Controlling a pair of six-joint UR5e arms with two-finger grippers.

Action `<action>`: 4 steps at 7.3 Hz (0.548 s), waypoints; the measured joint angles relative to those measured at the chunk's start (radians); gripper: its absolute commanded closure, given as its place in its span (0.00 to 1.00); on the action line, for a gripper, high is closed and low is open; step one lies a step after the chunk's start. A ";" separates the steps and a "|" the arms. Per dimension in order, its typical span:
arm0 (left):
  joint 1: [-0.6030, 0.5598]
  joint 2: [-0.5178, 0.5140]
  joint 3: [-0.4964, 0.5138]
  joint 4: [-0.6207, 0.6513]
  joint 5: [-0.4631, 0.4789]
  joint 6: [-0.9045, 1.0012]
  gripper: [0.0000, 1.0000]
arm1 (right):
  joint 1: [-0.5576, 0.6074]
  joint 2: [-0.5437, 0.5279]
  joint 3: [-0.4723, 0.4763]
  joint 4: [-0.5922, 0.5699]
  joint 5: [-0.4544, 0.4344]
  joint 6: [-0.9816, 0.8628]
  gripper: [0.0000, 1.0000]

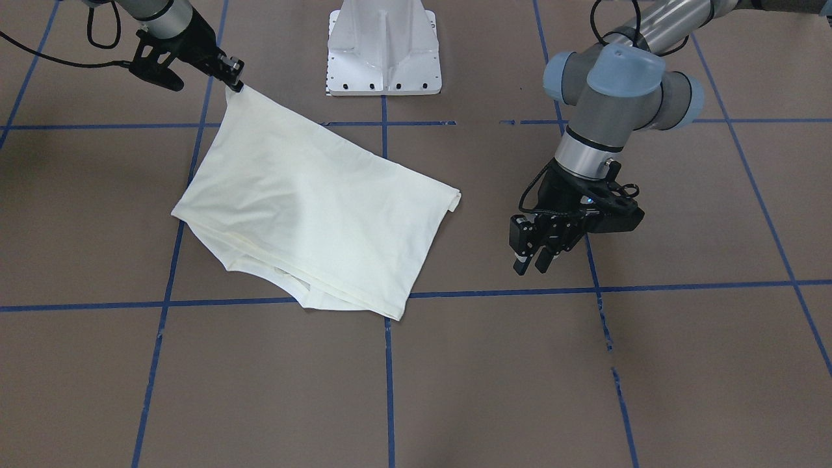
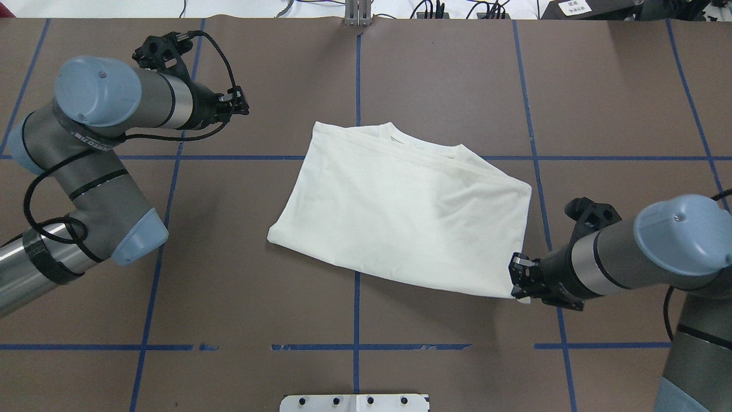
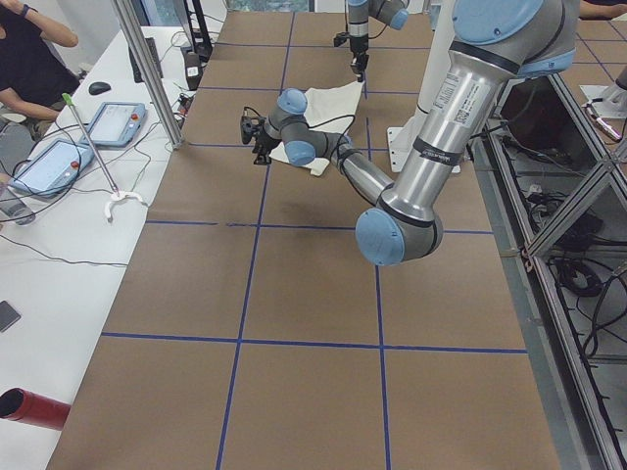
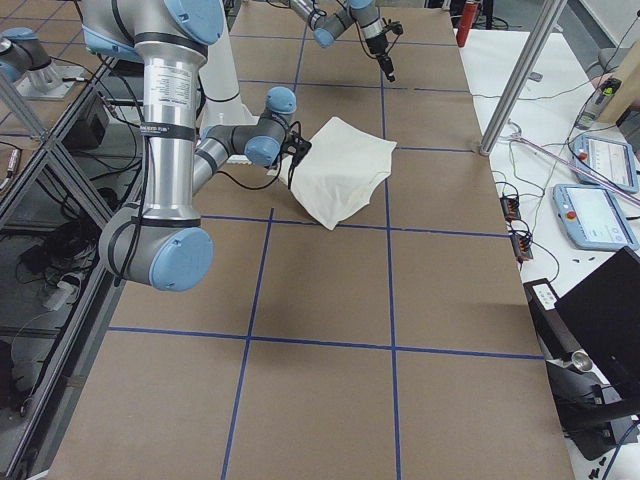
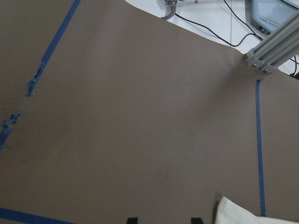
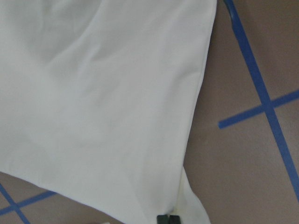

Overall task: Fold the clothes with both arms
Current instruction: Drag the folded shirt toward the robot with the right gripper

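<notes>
The cream-white shirt [image 2: 400, 212] lies folded at the middle of the brown table, plain side up, collar [image 2: 394, 134] on the far side; no print shows. My right gripper [image 2: 517, 280] is shut on the shirt's near right corner and holds it slightly raised; in the front view [image 1: 235, 83] the cloth hangs from it. The right wrist view shows closed fingertips [image 6: 167, 219] on cloth [image 6: 103, 93]. My left gripper [image 2: 243, 106] is open and empty, off the shirt's left side, to its right in the front view [image 1: 532, 265]. Its fingertips [image 5: 132, 220] stand apart over bare table, a shirt corner [image 5: 233, 212] beside them.
The white pedestal base [image 1: 383, 49] stands at the robot's edge of the table. Blue tape lines [image 2: 357, 74] grid the brown surface. An aluminium post [image 3: 147, 69] and a side table with tablets [image 3: 59, 162] stand beyond the far edge, with an operator there.
</notes>
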 measured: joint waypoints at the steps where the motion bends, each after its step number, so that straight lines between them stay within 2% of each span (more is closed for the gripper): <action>1: 0.003 0.000 -0.020 -0.001 -0.028 0.000 0.50 | -0.070 -0.033 0.018 -0.001 0.033 0.001 0.94; 2: 0.007 0.000 -0.041 -0.001 -0.051 0.001 0.46 | -0.139 -0.054 0.037 -0.001 0.045 0.001 0.02; 4: 0.015 0.009 -0.110 0.001 -0.118 -0.002 0.45 | -0.254 -0.068 0.061 -0.001 0.047 0.016 0.00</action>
